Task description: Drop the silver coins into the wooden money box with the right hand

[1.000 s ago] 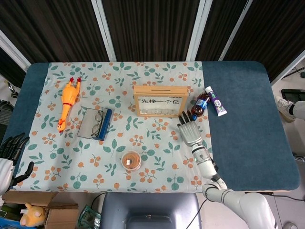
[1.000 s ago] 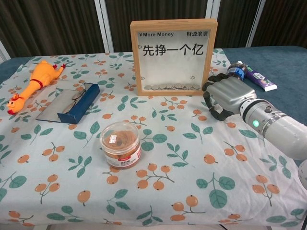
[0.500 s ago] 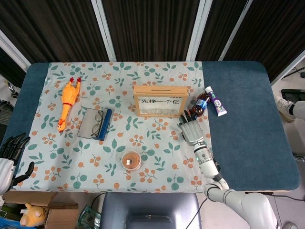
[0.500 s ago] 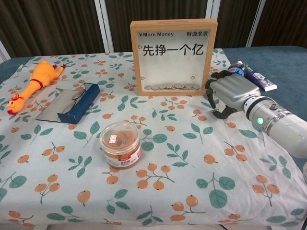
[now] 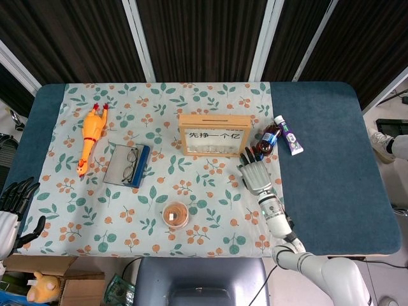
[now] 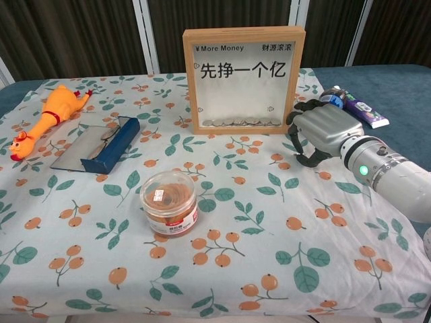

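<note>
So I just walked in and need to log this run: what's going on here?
A two-armed robot sits at a table, meant to drop coins into the wooden money box. Its right hand hovers low over the flowered cloth just right of the box, fingers curled downward; whether it holds a coin cannot be told. Some coins already lie at the bottom of the box. The left hand hangs off the table's left edge, holding nothing.

Wooden money box [image 6: 244, 79], glossy metal hand [image 6: 322, 131], printed cloth tablecloth [image 6: 222, 222]
</note>
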Robot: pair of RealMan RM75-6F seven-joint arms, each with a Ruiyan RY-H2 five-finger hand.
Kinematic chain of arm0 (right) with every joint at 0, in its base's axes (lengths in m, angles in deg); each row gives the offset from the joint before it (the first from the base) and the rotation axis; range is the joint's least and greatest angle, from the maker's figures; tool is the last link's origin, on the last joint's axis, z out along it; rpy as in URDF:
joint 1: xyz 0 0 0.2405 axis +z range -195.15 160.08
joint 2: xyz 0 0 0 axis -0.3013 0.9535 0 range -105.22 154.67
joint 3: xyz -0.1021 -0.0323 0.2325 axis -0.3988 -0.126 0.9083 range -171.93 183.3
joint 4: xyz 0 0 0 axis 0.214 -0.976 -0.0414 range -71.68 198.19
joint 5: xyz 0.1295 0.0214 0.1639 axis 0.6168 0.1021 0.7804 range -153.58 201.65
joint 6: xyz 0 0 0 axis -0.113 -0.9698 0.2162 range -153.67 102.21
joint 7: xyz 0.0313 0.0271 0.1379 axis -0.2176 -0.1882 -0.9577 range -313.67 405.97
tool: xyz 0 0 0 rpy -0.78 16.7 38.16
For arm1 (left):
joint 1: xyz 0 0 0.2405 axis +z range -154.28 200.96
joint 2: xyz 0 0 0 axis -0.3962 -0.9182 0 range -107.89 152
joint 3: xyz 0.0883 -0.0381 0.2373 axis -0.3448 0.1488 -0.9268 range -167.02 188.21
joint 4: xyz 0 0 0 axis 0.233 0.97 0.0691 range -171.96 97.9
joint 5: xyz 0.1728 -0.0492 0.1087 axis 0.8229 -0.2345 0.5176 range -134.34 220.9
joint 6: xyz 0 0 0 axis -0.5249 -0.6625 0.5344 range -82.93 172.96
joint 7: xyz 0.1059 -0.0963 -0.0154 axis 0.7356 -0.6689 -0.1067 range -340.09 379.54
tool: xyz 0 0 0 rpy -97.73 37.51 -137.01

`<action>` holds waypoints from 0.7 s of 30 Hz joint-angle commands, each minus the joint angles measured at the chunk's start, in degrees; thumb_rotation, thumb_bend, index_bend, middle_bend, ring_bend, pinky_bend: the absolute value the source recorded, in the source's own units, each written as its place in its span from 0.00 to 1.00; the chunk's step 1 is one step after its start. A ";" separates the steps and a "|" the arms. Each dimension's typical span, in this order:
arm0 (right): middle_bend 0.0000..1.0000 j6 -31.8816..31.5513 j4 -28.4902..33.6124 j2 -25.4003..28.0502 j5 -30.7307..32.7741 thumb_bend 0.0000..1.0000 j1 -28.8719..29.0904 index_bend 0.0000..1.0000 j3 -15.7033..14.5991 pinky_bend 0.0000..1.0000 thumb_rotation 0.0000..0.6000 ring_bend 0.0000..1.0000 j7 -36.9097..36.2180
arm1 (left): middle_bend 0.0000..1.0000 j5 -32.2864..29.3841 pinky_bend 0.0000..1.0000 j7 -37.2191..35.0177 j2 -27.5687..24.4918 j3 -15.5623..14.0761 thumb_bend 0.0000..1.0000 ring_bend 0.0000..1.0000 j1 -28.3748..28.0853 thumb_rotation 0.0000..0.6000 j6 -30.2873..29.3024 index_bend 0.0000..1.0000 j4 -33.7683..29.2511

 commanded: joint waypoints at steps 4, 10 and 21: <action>0.26 -0.05 -0.16 -0.08 -0.07 0.55 0.04 0.73 -0.01 0.15 1.00 0.08 -0.24 | 0.00 -0.17 0.01 0.03 -0.01 0.05 0.45 0.00 0.03 1.00 0.04 0.00 -0.02; 0.26 -1.26 0.55 0.44 -0.14 0.58 -0.29 0.73 0.37 0.15 1.00 0.08 -1.67 | 0.00 -0.10 0.01 -0.10 -0.06 0.03 0.45 0.00 0.06 1.00 -0.06 0.00 -0.01; 0.26 -9.41 12.46 8.17 -2.91 0.62 -4.68 0.73 -0.69 0.15 1.00 0.07 -5.41 | 0.00 0.06 0.01 -0.08 -0.08 0.04 0.45 0.00 0.09 1.00 -0.32 0.00 -0.07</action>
